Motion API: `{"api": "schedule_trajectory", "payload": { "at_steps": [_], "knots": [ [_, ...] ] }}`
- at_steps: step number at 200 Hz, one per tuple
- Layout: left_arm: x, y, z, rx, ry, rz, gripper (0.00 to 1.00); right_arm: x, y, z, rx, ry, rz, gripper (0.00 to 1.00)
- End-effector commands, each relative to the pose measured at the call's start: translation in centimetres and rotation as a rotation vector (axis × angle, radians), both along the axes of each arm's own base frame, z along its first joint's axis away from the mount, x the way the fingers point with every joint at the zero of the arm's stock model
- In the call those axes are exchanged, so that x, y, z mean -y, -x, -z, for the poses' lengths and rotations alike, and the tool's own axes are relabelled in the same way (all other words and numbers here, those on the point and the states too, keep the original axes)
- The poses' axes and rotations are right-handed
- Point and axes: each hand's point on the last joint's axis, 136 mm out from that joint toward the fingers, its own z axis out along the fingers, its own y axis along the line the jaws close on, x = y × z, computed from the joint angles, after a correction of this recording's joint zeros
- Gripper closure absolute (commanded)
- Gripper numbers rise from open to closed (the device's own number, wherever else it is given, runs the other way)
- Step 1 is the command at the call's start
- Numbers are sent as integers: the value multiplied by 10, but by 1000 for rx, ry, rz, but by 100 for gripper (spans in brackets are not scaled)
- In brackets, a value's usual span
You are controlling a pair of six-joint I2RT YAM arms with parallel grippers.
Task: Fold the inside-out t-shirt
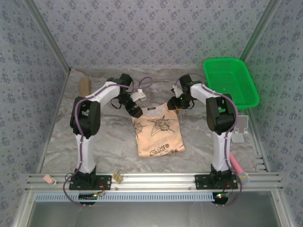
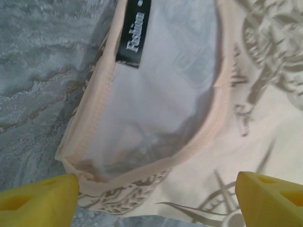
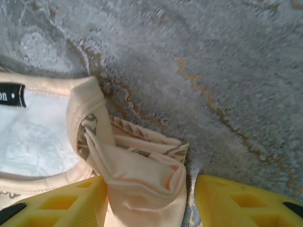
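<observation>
Top external view, from the left: a tan oblong object (image 1: 84, 87) lies at the far left of the marbled table (image 1: 113, 142). The left gripper (image 1: 134, 111) hangs low at the far-left corner of the t-shirt (image 1: 158, 132). The shirt lies mid-table between the two arms as a folded, roughly rectangular packet. Its tan side with the dark compass prints faces up, and its neck end points away from the arm bases. The small dark neck label (image 1: 150, 108) sits at that far edge, between the two grippers.

The left wrist view shows that arm's yellow fingers (image 2: 40, 201) spread wide, one at each lower corner, with nothing clamped. Beyond them lies the open collar (image 2: 94, 127), the paler inner cloth and the black label.

The right gripper (image 1: 177, 105) is down at the shirt's far-right corner. In the right wrist view its jaws stand partly apart. A bunched fold of cloth beside the collar sits between them, resting against one finger (image 3: 52, 203), while a strip of bare table separates it from the other, so the fold is not pinched.

Further right, a green basket (image 1: 230, 81) stands at the far right of the table, well apart from the shirt.
</observation>
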Motion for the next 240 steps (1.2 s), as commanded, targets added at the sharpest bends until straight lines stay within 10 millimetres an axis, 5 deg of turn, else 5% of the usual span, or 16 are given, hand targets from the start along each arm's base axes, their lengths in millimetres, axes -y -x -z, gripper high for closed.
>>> {"api": "schedule_trajectory", "payload": {
  "at_steps": [1, 54, 89, 110, 125, 163, 204, 240],
  "knots": [
    [0, 3, 20, 4, -102, 120, 15, -10, 6, 8, -71, -21, -1, 48],
    [7, 12, 49, -6, -221, 228, 21, -24, 19, 18, -123, -43, -28, 87],
    [12, 21, 61, -54, -206, 250, 61, -19, 19, 8, -113, -71, -23, 95],
    [11, 26, 65, -76, -204, 257, 100, -17, 15, -2, -90, -122, -7, 96],
    [12, 30, 58, -102, -165, 247, 100, -18, 14, -12, -78, -168, -11, 96],
    [21, 29, 1, -76, 60, 191, 100, -32, 18, -50, 39, -326, -119, 98],
    [19, 16, -77, 12, 302, 113, 100, -45, 12, -114, 329, -465, -256, 100],
    [3, -7, -150, 192, 321, 111, 100, -56, -6, -181, 573, -500, -364, 100]
  ]
}}
